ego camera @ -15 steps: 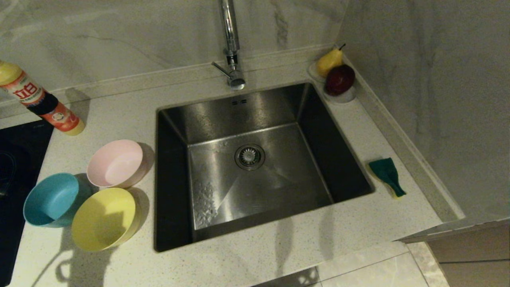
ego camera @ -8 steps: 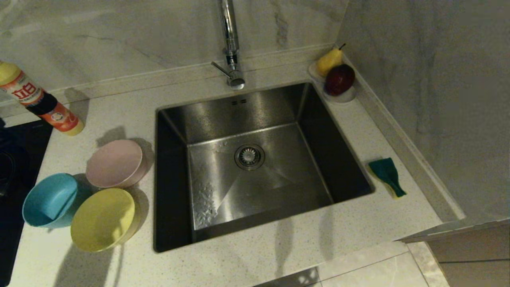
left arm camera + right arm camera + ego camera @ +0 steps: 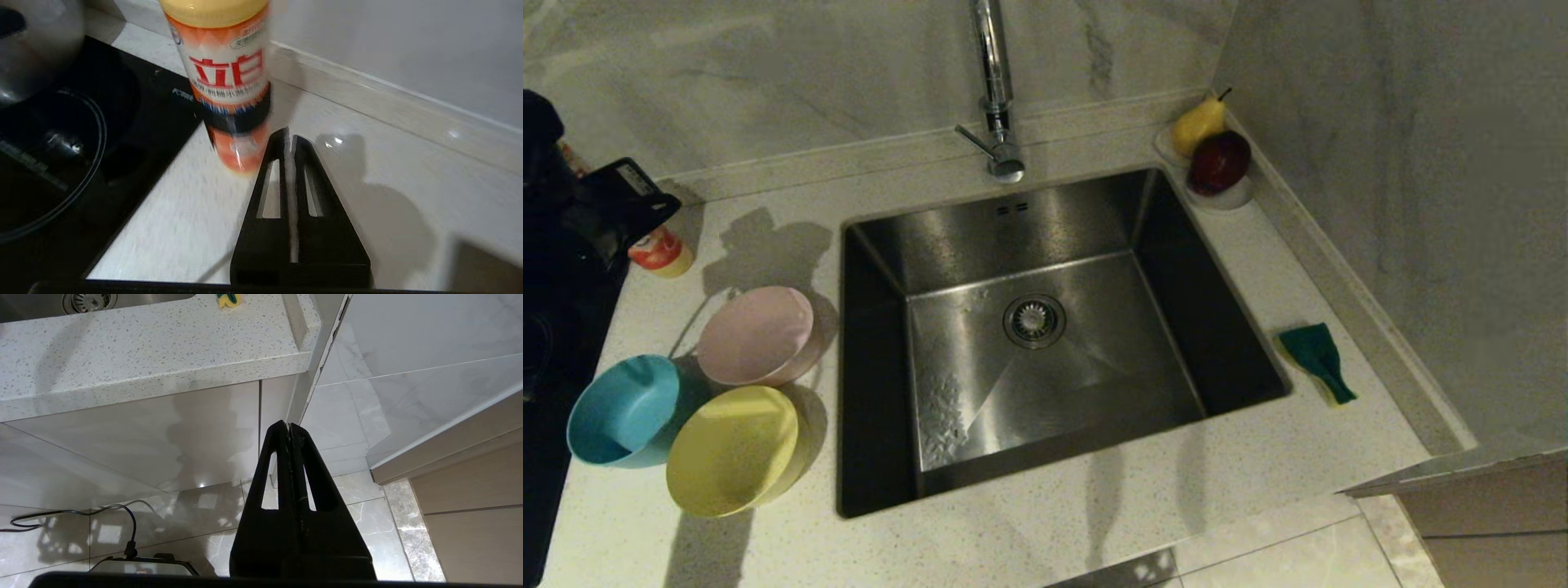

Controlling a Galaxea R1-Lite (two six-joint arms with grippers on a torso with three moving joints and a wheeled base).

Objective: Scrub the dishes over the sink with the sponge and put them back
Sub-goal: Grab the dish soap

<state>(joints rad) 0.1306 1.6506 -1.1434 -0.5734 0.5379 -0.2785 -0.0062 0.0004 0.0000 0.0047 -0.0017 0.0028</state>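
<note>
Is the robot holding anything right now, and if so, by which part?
Nothing is held. The left gripper is shut and empty beside the orange detergent bottle; the right gripper hangs shut and empty below the counter edge.

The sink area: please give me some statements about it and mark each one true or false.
1. The sponge lies on the counter right of the sink. True.
2. The sink holds a bowl. False: it holds no bowl.
3. The yellow bowl sits left of the sink. True.
4. The left gripper is open. False: shut, near the bottle.
5. The right gripper holds the sponge. False: shut on nothing, below the counter edge.
</note>
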